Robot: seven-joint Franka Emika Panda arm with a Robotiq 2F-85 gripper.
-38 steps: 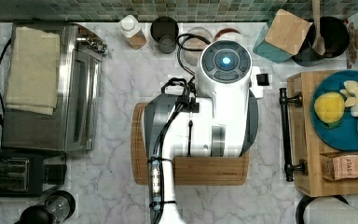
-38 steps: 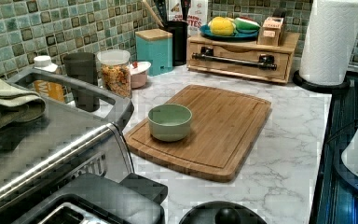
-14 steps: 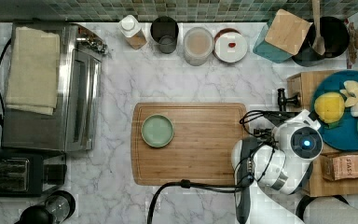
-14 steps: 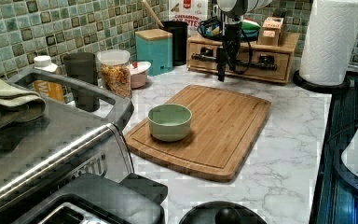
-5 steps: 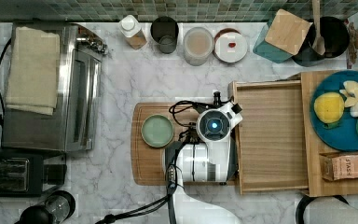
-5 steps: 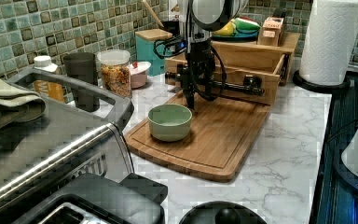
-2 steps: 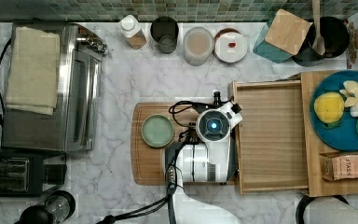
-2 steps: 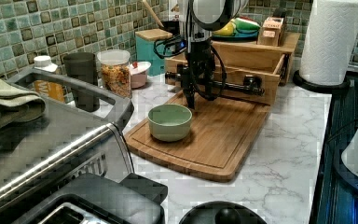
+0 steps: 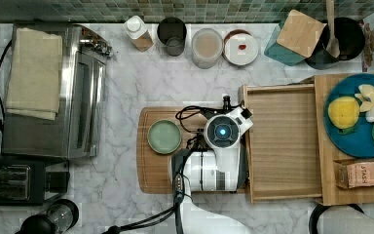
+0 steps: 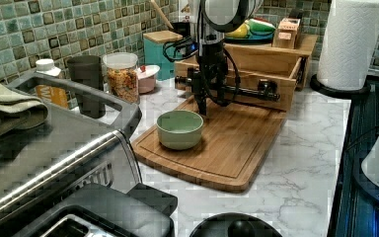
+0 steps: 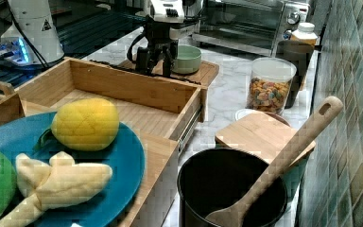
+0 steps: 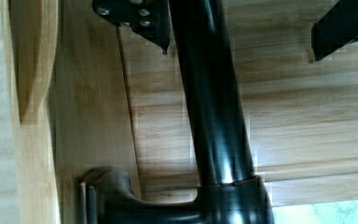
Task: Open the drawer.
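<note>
The light-wood drawer (image 9: 282,146) stands pulled out of its cabinet toward the top view's left, its inside bare. Its front overhangs the bamboo cutting board (image 9: 151,170). The black bar handle (image 10: 246,91) runs across the front. My gripper (image 10: 201,104) points down over the handle near one of its posts. In the wrist view the handle (image 12: 214,116) lies between my fingers: one finger (image 12: 135,18) is right against it, while the other stands well off it. The gripper (image 12: 240,49) is open around the bar.
A green bowl (image 9: 164,137) sits on the cutting board close beside my wrist. A toaster oven (image 9: 53,92) stands at the top view's left and jars (image 9: 207,46) line the tiled wall. A blue fruit plate (image 9: 355,141) rests on the cabinet top. A paper towel roll (image 10: 353,39) is nearby.
The drawer, shut 2.8 s ago, has slid out toward the top view's left with my gripper on its handle. Over the last second drawer and arm have stayed put.
</note>
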